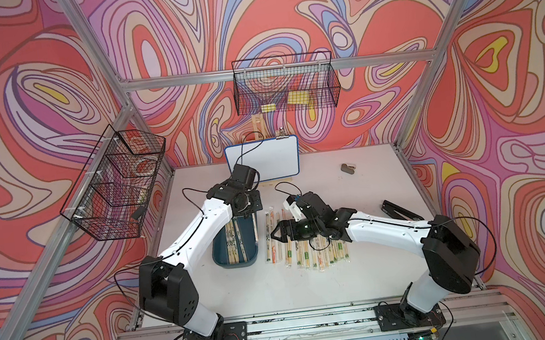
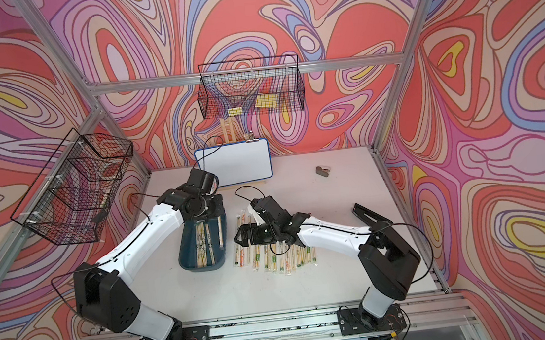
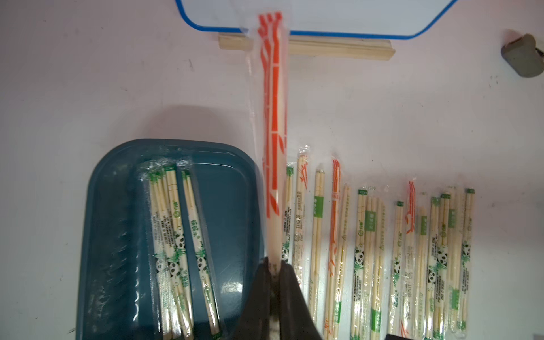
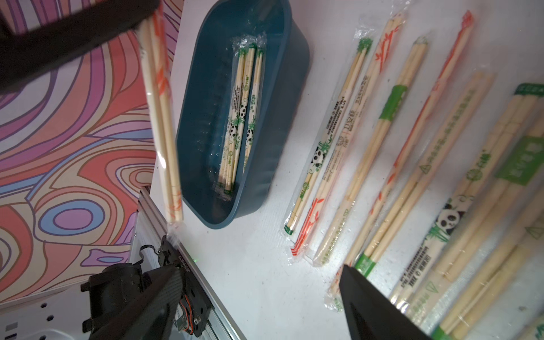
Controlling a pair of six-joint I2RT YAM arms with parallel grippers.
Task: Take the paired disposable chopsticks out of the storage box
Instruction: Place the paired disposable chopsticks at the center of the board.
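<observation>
The dark teal storage box (image 1: 219, 260) (image 3: 117, 206) (image 4: 265, 147) sits left of the table's centre and holds a few sleeved paired disposable chopsticks (image 1: 235, 240) (image 3: 173, 241) (image 4: 241, 117). Above the box's right edge, my left gripper (image 3: 275, 266) is shut near the middle of a pair with red-orange print (image 3: 272, 117) (image 4: 160, 117) (image 1: 256, 229). Several more pairs (image 1: 308, 256) (image 2: 273, 257) (image 3: 382, 250) lie in a row on the table right of the box. Over that row's left part hangs my right gripper (image 1: 275, 235) (image 4: 260, 267), open and with nothing in it.
A small whiteboard (image 1: 263, 159) on a wooden stand stands behind the box. A grey block (image 1: 347, 168) lies at the back right, a black flat object (image 1: 399, 211) at the right. Wire baskets hang on the left wall (image 1: 114, 184) and back wall (image 1: 286, 86).
</observation>
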